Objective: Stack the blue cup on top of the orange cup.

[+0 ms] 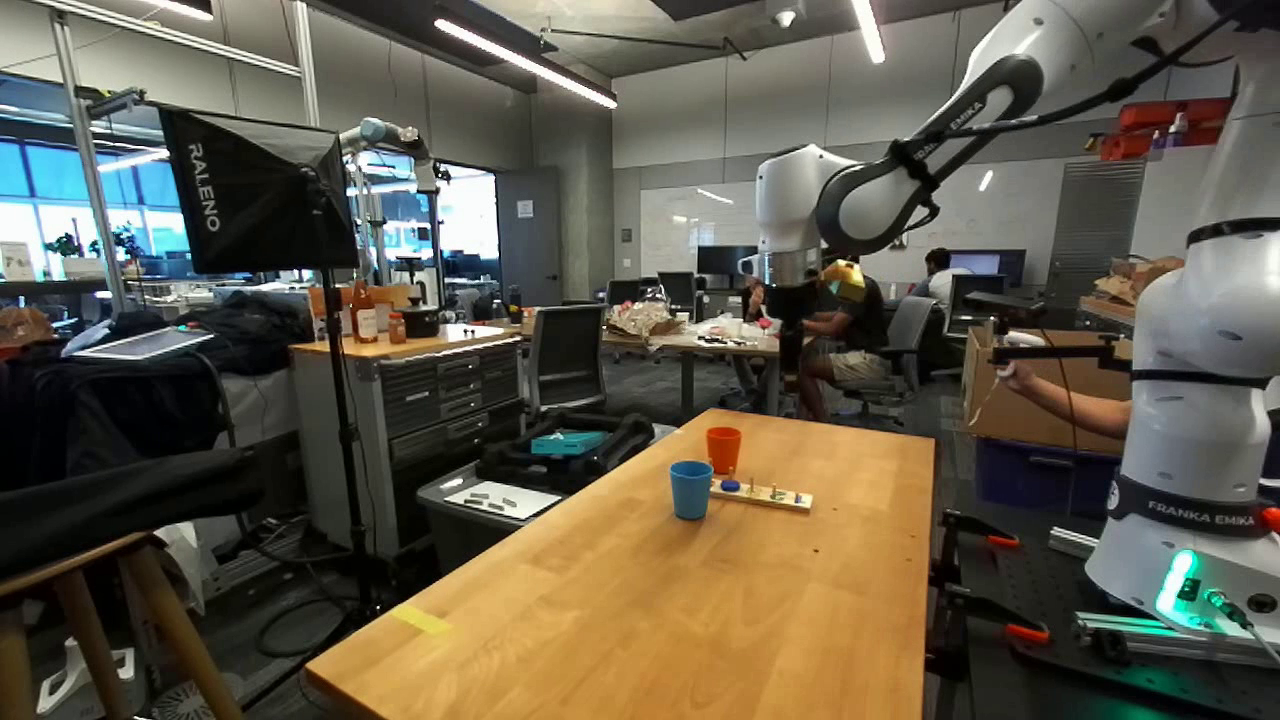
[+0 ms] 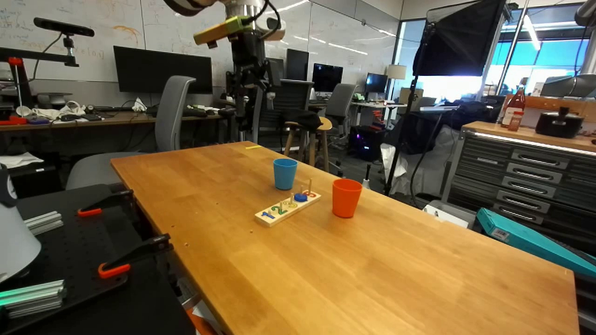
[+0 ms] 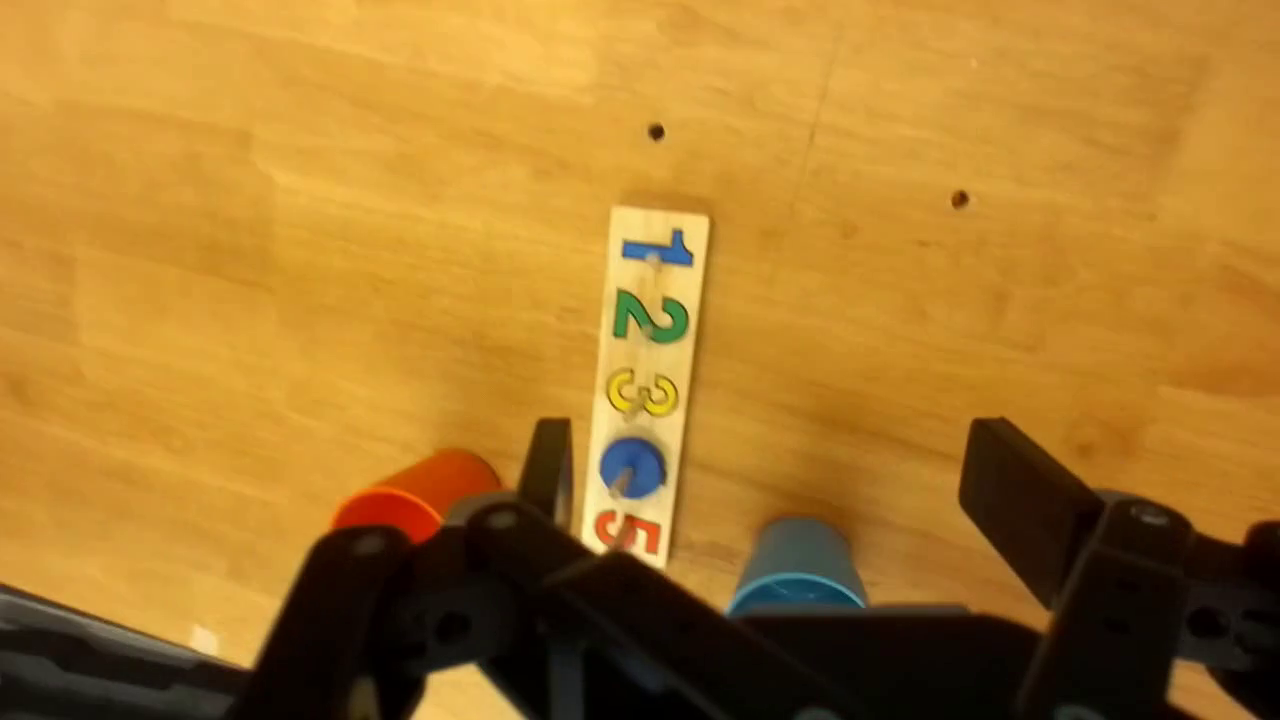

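Wrist view: claw (image 3: 775, 465) gapes wide, blue cup (image 3: 803, 555) near pegboard (image 3: 652, 355) reading 1, 2, 3, 5.

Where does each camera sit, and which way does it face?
Wrist view: sits on the robot arm, looking down at the numbered board; the open gripper shows.
In an exterior view: near a table end, looking toward a seated person; the robot arm and base show.
In an exterior view: near the opposite end, facing a stool; gripper and part of the base show.
Both exterior views share the table, blue cup and orange cup.
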`<state>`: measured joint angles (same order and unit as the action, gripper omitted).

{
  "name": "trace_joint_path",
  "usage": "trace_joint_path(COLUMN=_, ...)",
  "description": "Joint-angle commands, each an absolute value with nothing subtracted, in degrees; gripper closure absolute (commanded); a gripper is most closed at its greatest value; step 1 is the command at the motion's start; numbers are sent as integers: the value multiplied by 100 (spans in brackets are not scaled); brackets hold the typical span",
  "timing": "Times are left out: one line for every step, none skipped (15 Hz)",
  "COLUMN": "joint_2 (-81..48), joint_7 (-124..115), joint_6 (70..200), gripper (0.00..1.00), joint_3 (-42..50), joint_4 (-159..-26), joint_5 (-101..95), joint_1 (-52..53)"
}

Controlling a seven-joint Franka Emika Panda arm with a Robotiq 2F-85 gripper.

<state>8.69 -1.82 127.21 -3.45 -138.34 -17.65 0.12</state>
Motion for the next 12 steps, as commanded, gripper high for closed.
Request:
trace_joint_path(joint_2=-532, joint_7=-593, joint_6=13116, gripper=0, joint_3=-526, joint_4=-12783, joint_5=-1696, joint_1=246)
trace_joint_path(joint_2=-878, joint_7=-710, joint_6=13227, gripper=0, joint_3=-551, joint_4=-12545, joint_5=-1742, joint_1=321)
trace_joint_path(joint_2=-1224, joint_7=-809, joint_6=13264, gripper=0, joint_3=-562, joint_4=-12272, joint_5=-1761, joint_1=411)
trace_joint_path(joint_2=-1541, joint_7=-920, joint_6=13294, gripper=0, joint_3=-550, joint_4=-11981, joint_5=-1801, joint_1=506)
trace_joint_path(joint_2=-1886, joint_7=-971, joint_6=13311, gripper=0, joint_3=-520, joint_4=-11689, joint_5=-1791, joint_1=600)
trace_joint_path(joint_2=-2139, joint_7=-1032, joint_6=13326, gripper=0, joint_3=-472, joint_4=-11440, joint_5=-1837, joint_1=693)
trace_joint_path(joint_2=-2399, joint_7=-1048, joint_6=13346, gripper=0, joint_3=-433, joint_4=-11210, joint_5=-1833, joint_1=769)
trace_joint_path(joint_2=-2630, joint_7=-1070, joint_6=13338, gripper=0, joint_3=-389, joint_4=-10990, joint_5=-1830, joint_1=838)
trace_joint_path(joint_2=-2817, joint_7=-1077, joint_6=13317, gripper=0, joint_3=-344, joint_4=-10801, joint_5=-1812, joint_1=892)
trace_joint_path(joint_2=-3023, joint_7=-1083, joint_6=13336, gripper=0, joint_3=-305, joint_4=-10625, joint_5=-1801, joint_1=945)
trace_joint_path(joint_2=-3174, joint_7=-1071, joint_6=13299, gripper=0, joint_3=-268, joint_4=-10472, joint_5=-1778, joint_1=980)
trace_joint_path(joint_2=-3308, joint_7=-1079, joint_6=13296, gripper=0, joint_3=-221, joint_4=-10342, joint_5=-1775, joint_1=1014)
